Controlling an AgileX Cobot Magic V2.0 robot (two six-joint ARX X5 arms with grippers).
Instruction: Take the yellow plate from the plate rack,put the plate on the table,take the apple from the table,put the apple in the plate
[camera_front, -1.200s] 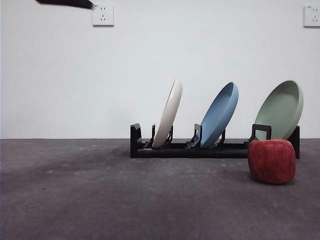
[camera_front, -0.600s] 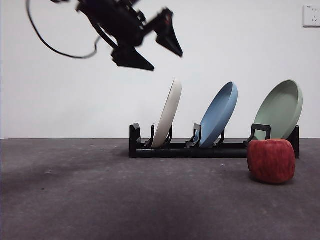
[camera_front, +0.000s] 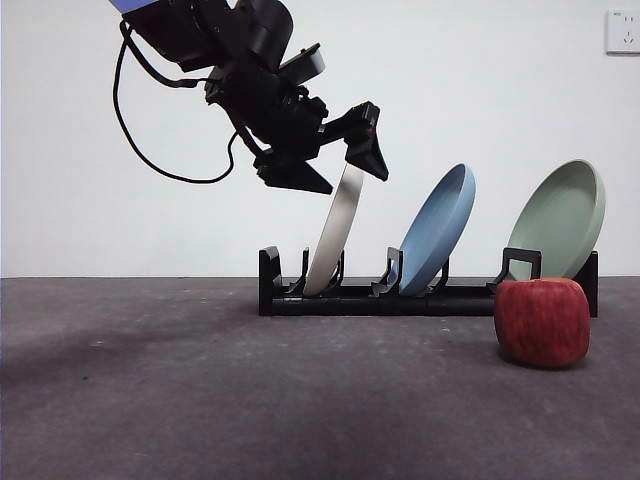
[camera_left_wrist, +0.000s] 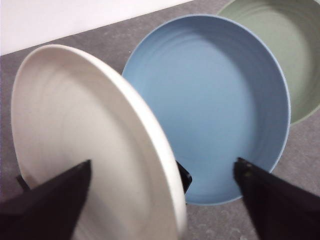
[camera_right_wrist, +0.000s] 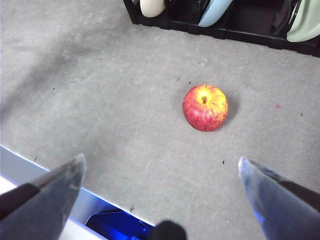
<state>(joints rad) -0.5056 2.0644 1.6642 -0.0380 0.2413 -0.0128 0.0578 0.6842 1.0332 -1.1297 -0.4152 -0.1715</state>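
The yellow plate (camera_front: 335, 235) stands on edge in the leftmost slot of the black plate rack (camera_front: 400, 298), leaning right. My left gripper (camera_front: 345, 172) is open at the plate's top rim, one jaw on each side of it. The left wrist view shows the plate (camera_left_wrist: 75, 125) running between the open left gripper's (camera_left_wrist: 162, 162) jaws. The red apple (camera_front: 542, 322) sits on the grey table (camera_front: 200, 400) in front of the rack's right end. My right gripper (camera_right_wrist: 161, 161) is open and empty, high above the apple (camera_right_wrist: 205, 107).
A blue plate (camera_front: 437, 230) stands in the middle slot and a pale green plate (camera_front: 562, 220) in the right slot. Both show in the left wrist view, blue (camera_left_wrist: 215, 100) and green (camera_left_wrist: 280, 45). The rack's base (camera_right_wrist: 240, 25) shows in the right wrist view.
The left arm has come down from the upper left to the yellow plate's top rim, and its open jaws now straddle the rim. Plates and apple have not moved.
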